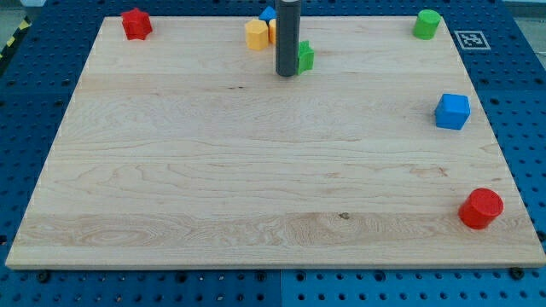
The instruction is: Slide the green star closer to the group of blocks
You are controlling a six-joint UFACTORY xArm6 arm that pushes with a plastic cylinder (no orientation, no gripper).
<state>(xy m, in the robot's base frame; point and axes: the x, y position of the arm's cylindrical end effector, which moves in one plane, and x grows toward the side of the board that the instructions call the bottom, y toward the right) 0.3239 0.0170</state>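
Note:
My tip (286, 74) is at the view's top centre, touching the left side of the green star (304, 57), which the rod partly hides. Just up and left of it is a group: a yellow hexagon block (256, 35), an orange block (272, 31) mostly hidden by the rod, and a blue block (268, 14) behind them. The green star lies a short way to the lower right of this group.
A red block (136, 23) sits at the top left corner. A green cylinder (426, 24) sits at the top right. A blue cube (452, 111) is at the right edge. A red cylinder (481, 208) is at the bottom right. The wooden board (256, 170) rests on a blue pegboard.

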